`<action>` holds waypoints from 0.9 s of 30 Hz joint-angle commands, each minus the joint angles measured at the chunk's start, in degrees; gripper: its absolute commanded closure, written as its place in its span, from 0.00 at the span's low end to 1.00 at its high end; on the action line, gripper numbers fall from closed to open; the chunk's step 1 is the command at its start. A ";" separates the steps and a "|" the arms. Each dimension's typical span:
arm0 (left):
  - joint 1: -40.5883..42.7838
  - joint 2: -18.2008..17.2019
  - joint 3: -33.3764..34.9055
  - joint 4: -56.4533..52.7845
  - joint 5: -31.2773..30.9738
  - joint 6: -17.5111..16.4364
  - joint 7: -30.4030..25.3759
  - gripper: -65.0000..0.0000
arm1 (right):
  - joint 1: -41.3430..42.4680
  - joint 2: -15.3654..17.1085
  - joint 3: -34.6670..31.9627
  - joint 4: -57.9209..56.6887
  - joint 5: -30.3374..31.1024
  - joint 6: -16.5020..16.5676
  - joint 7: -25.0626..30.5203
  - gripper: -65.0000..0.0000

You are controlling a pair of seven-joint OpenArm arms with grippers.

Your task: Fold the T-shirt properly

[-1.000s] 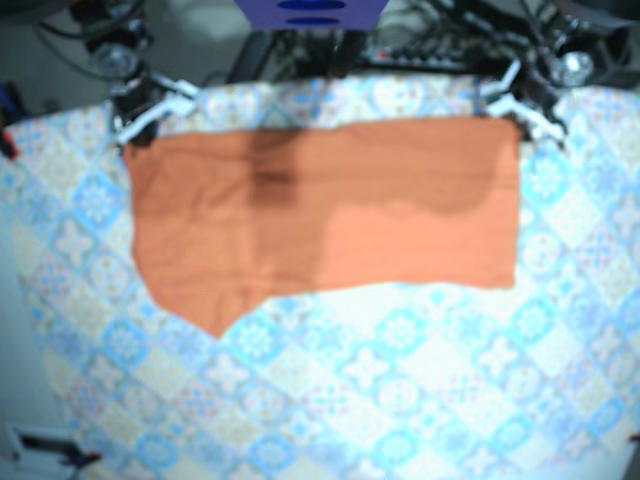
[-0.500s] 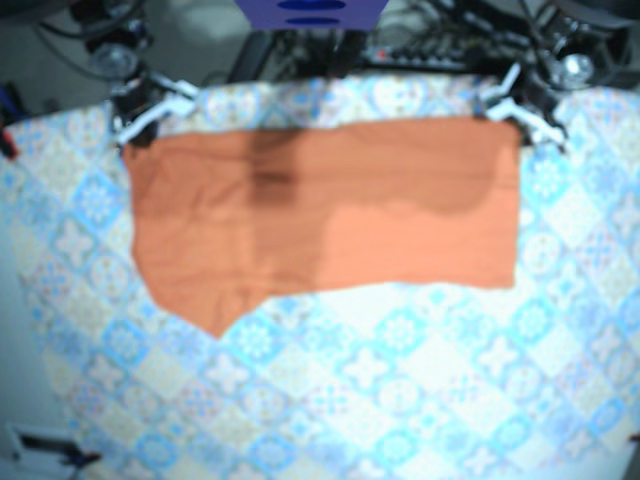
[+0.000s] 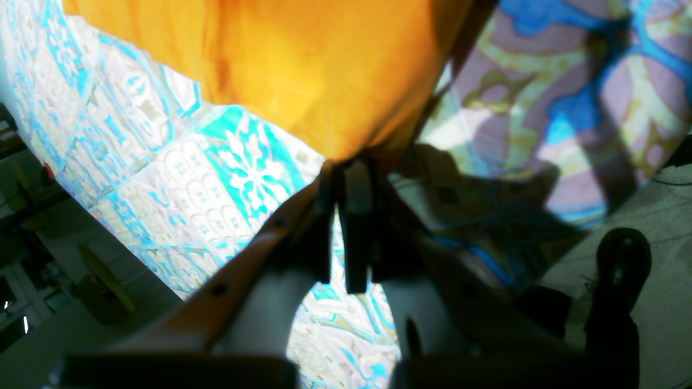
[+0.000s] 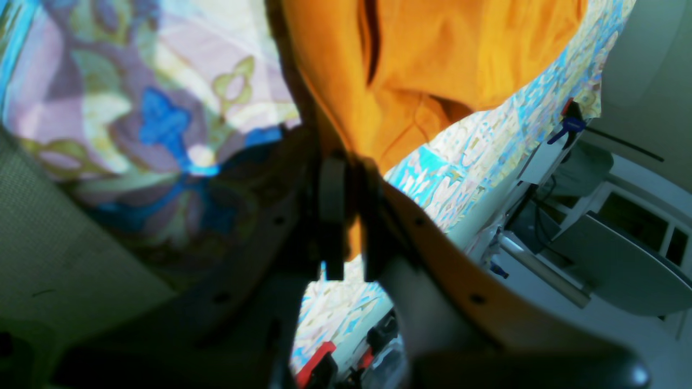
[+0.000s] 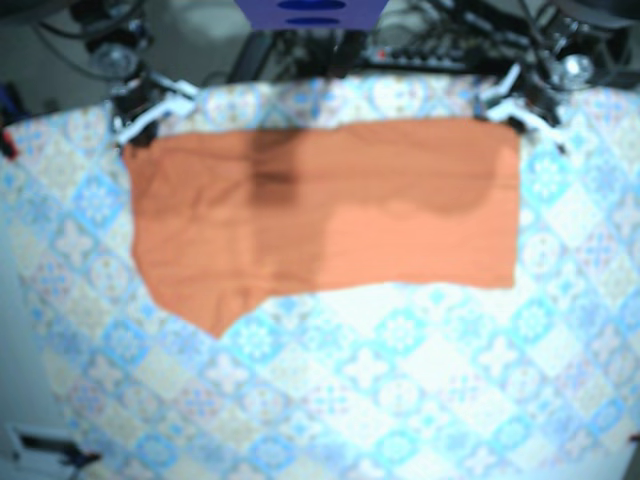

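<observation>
- Hardly anything has moved since the earlier frames, except that my left gripper has closed. The T-shirt [image 5: 320,210] lies just as it did, and both my arms sit at the same far corners of it.
- Far-left corner of the worktop [image 5: 400,380]: my right gripper [image 5: 135,125] is low over the cloth, arm reaching in from the far edge. Its jaws are pressed together with orange fabric showing between them in the wrist view.
- Middle: the shirt is spread flat across the far half of the worktop, its long edge along the far side and a pointed flap hanging toward the near-left.
- I judge it light, limp and prone to sagging or bunching, with no stiffness to carry a fold. The two far corners are the places to hold, kept taut between my arms.
- Far-right corner: my left gripper [image 5: 510,110] mirrors the other, low and angled inward. Its jaws are closed on the shirt's corner, the fabric gathering to the tips.
</observation>
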 commanded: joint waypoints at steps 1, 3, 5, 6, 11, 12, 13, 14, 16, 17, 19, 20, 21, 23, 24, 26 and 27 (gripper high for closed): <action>0.16 -0.97 -0.27 0.86 0.29 0.80 -0.25 1.00 | -0.23 0.75 0.20 0.95 -0.14 -0.93 -0.13 0.96; 0.34 -0.97 -0.27 1.03 0.29 0.80 -0.34 1.00 | -0.23 0.75 0.20 0.95 -0.14 -0.93 -0.13 0.99; 0.43 -1.06 -0.27 1.03 0.29 0.80 -0.52 1.00 | -0.32 0.75 0.20 0.95 -0.14 -0.93 -0.13 1.00; 0.51 -1.06 -0.27 1.03 0.29 0.80 -0.60 1.00 | -0.32 0.75 0.20 1.04 -0.14 -0.93 -0.13 1.00; 1.83 -1.33 -0.27 1.12 0.29 0.80 -0.78 1.00 | -1.11 0.75 0.20 1.30 -0.14 -0.93 -0.13 1.00; 2.01 -1.41 -0.27 1.12 0.29 0.80 -0.78 1.00 | -1.11 0.75 0.20 1.74 -0.14 -0.93 -0.13 1.00; 2.45 -1.41 -0.27 1.12 0.20 0.80 -0.78 1.00 | -1.20 0.75 0.20 2.09 -0.14 -0.93 -0.13 1.00; 2.80 -1.41 -0.27 1.12 0.20 0.80 -0.78 1.00 | -1.55 0.75 0.20 2.18 -0.14 -0.93 -0.13 1.00; 2.89 -1.41 -0.27 2.26 0.12 0.80 -0.78 1.00 | -2.08 0.75 0.20 2.71 -0.14 -0.93 -0.13 1.00; 3.50 -1.41 -0.27 2.70 0.12 0.80 -0.78 1.00 | -2.26 0.75 0.20 2.97 -0.14 -0.93 -0.13 1.00; 4.38 -1.41 -0.53 3.85 0.20 0.80 -0.78 1.00 | -2.34 0.75 0.20 3.50 -0.14 -0.93 -0.13 1.00; 4.38 -1.41 -0.53 4.29 0.20 0.80 -0.78 1.00 | -2.43 0.75 0.20 3.59 -0.14 -0.93 -0.21 1.00; 4.38 -1.41 -0.53 4.73 0.20 0.80 -0.78 1.00 | -2.78 0.75 0.28 3.59 -0.14 -0.93 -0.21 1.00; 4.65 -1.50 -0.53 4.81 0.20 0.80 -0.78 1.00 | -3.13 0.75 0.37 3.59 -0.23 -0.93 -0.21 1.00; 5.17 -1.50 -0.62 4.81 0.20 0.80 -0.78 1.00 | -3.31 0.75 0.37 3.67 -0.23 -0.93 -0.21 1.00; 5.61 -1.59 -0.62 4.99 0.20 0.80 -0.78 1.00 | -3.93 0.75 0.46 3.67 -0.23 -0.93 -0.21 1.00; 5.79 -2.21 -0.62 4.99 0.20 0.80 -0.78 1.00 | -3.93 0.75 0.46 3.85 -0.23 -0.93 -0.21 1.00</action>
